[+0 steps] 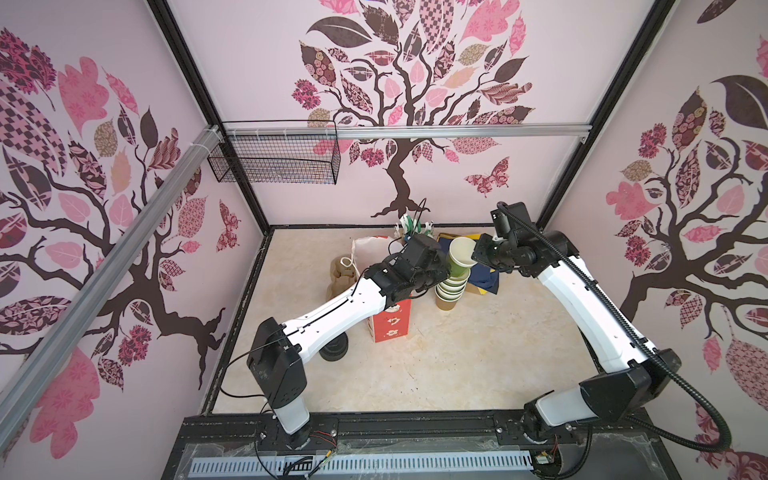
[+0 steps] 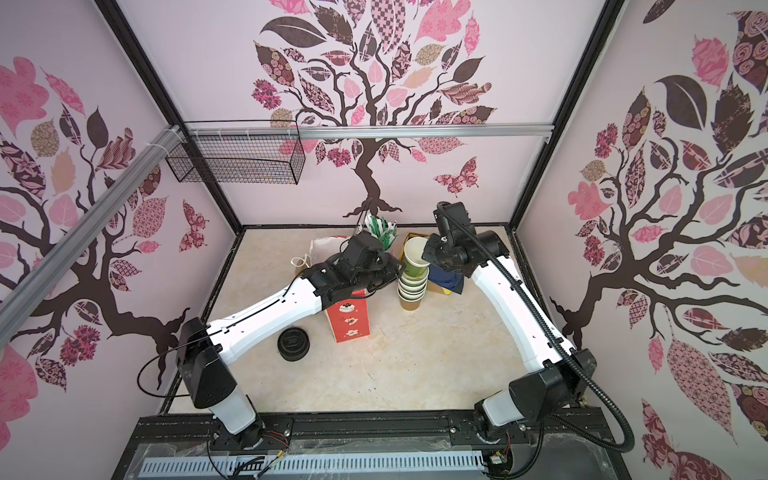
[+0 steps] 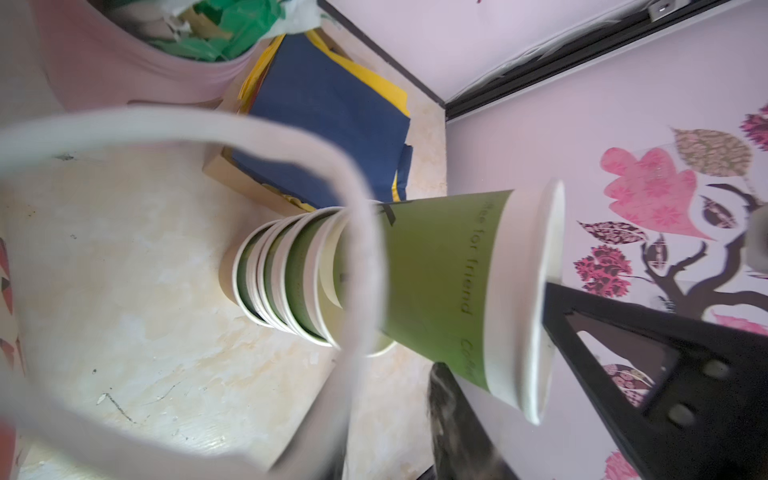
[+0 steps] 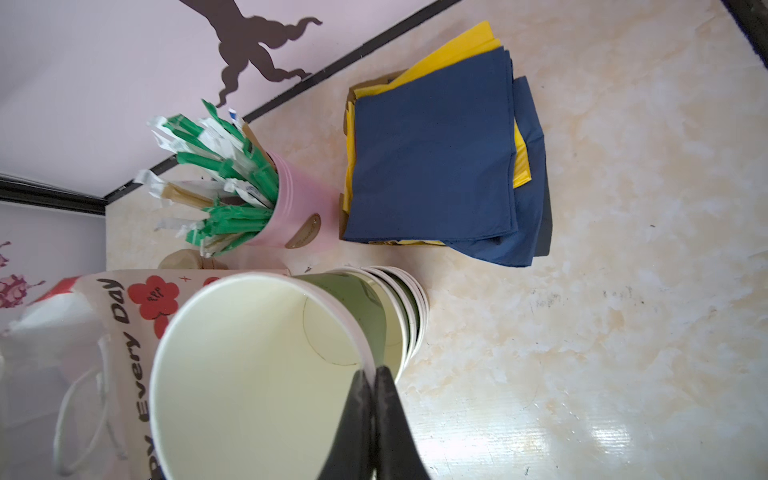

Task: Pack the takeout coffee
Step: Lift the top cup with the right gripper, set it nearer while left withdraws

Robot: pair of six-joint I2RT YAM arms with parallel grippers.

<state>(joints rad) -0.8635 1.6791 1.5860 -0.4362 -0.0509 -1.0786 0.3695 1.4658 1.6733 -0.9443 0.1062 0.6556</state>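
Observation:
A takeout coffee cup [image 4: 257, 374], green outside, white inside and lidless, hangs tilted just above a stack of like cups [image 1: 449, 291]. My right gripper [image 4: 370, 374] is shut on its rim; it shows in both top views [image 1: 473, 253] [image 2: 426, 253]. My left gripper [image 1: 442, 276] sits beside the stack and the lifted cup [image 3: 440, 291]. Its jaws stand apart with only table between them, and one finger [image 3: 451, 411] shows dark beside the cup. A blurred white bag handle [image 3: 357, 249] loops across the left wrist view and hides the other finger. Black lids [image 2: 294, 343] lie on the table.
The red-and-white paper bag [image 1: 392, 326] stands under my left forearm. A beige cup carrier [image 1: 343, 274] sits to the left of it. A pink holder of wrapped straws [image 4: 291, 208] and a pile of blue and yellow napkins [image 4: 436, 158] stand at the back. A wire basket [image 1: 274, 158] hangs on the rail.

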